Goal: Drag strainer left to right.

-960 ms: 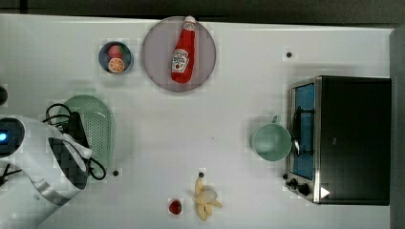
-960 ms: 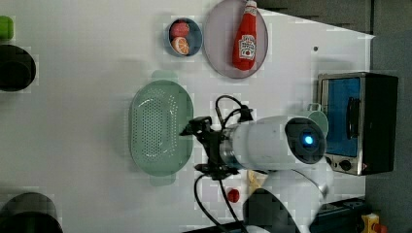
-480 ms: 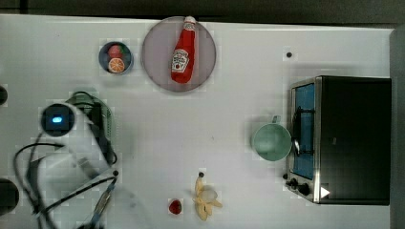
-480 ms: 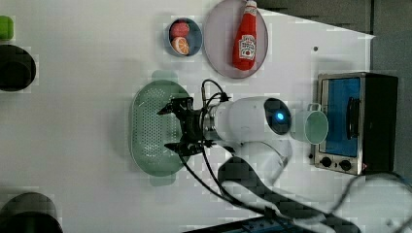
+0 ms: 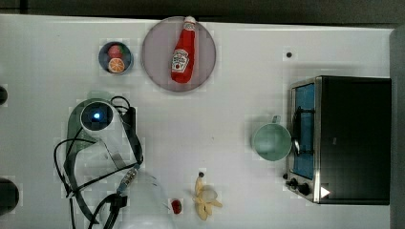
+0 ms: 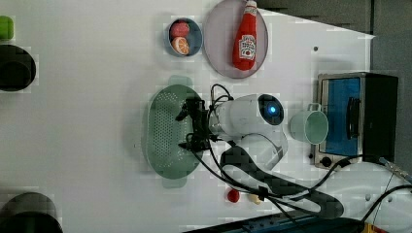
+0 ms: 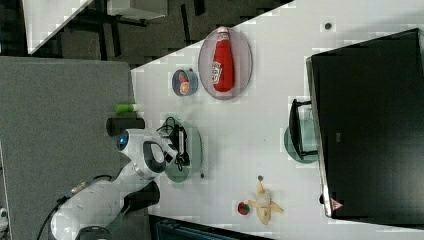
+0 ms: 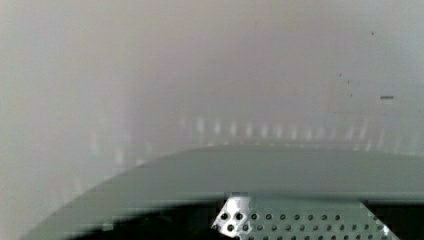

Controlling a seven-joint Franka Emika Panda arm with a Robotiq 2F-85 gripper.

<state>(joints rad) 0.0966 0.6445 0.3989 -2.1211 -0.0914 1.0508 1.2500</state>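
Observation:
The strainer (image 6: 163,127) is a large pale mint-green oval basket lying on the white table, in the left part of the left view. My gripper (image 6: 187,128) hangs over the half of it that is nearer the left view's right, its two dark fingers spread wide, nothing between them. Whether the fingers touch the basket I cannot tell. In the top view the arm's white wrist (image 5: 98,117) covers most of the strainer (image 5: 74,126). The right view shows the gripper (image 7: 182,145) above the strainer (image 7: 195,150). The wrist view looks along the strainer's wide rim (image 8: 260,172) and perforated panel (image 8: 300,226).
A grey plate (image 5: 153,67) holding a ketchup bottle (image 5: 183,52) and a small bowl of fruit (image 5: 115,58) lie beyond the strainer. A mint cup (image 5: 271,141) stands by the toaster oven (image 5: 344,138). A banana peel (image 5: 205,198) and a small red item (image 5: 176,206) lie near the arm's base.
The arm has lowered the gripper over the strainer. The strainer has moved a little to the right and the fingers have stayed spread.

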